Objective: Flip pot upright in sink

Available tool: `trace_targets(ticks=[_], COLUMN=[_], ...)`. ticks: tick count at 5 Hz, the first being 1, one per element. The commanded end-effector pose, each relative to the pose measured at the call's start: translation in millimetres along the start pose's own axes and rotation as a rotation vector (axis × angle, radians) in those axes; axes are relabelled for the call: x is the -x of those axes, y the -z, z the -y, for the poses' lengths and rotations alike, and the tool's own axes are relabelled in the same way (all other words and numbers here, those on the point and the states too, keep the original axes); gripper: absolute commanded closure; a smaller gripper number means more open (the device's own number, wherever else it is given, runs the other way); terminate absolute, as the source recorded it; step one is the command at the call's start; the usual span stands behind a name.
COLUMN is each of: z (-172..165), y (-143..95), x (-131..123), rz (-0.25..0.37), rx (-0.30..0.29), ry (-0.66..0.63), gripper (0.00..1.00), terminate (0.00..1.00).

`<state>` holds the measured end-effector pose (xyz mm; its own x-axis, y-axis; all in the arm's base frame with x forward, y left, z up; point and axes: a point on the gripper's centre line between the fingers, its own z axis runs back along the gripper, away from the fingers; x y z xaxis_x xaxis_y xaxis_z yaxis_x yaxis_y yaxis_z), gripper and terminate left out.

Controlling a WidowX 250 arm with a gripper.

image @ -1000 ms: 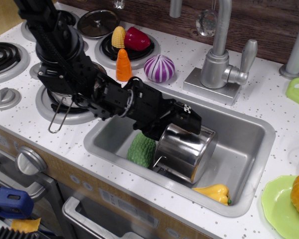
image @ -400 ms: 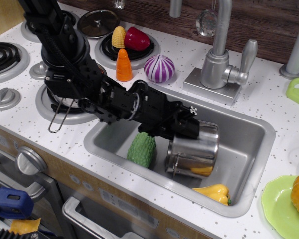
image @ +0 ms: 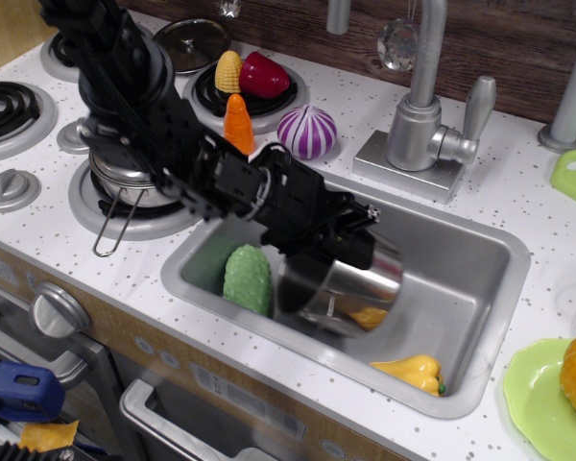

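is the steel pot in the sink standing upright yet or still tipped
Still tipped. The pot is held by the gripper above the sink floor, leaning, its walls slanted rather than vertical. Motion blur hides where its opening faces.

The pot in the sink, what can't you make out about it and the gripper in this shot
- Gripper fingers: hidden behind the arm's black wrist and the pot, so open or shut is unclear.
- Pot's opening and handle: motion-blurred; tilt only roughly readable.
- Sink floor under the pot: covered by it.
- Green vegetable: its right side is behind the pot.
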<state>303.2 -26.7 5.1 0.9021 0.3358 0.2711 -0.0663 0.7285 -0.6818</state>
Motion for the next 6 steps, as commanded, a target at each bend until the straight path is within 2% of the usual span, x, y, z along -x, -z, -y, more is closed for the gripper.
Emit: trace_targets(ticks=[1,2,3,4,6], z=[10.3,17.6,20.3,22.9,22.9], y=[-18.5,-12.1,-2.0,3.4,3.4], x=[-21.9,-21.2,-16.8,-13.8,-13.8], rz=[-0.018,-0.048,-0.063,-0.05,-0.05], rx=[-0.163,-0.316,-0.49,-0.589,-0.589], ry=[0.117,0.157,0.216,0.263,0.263], gripper=[1.0,1.0,0.0,0.0,0.0], terminate=[0.0,0.0,0.0,0.0,0.0])
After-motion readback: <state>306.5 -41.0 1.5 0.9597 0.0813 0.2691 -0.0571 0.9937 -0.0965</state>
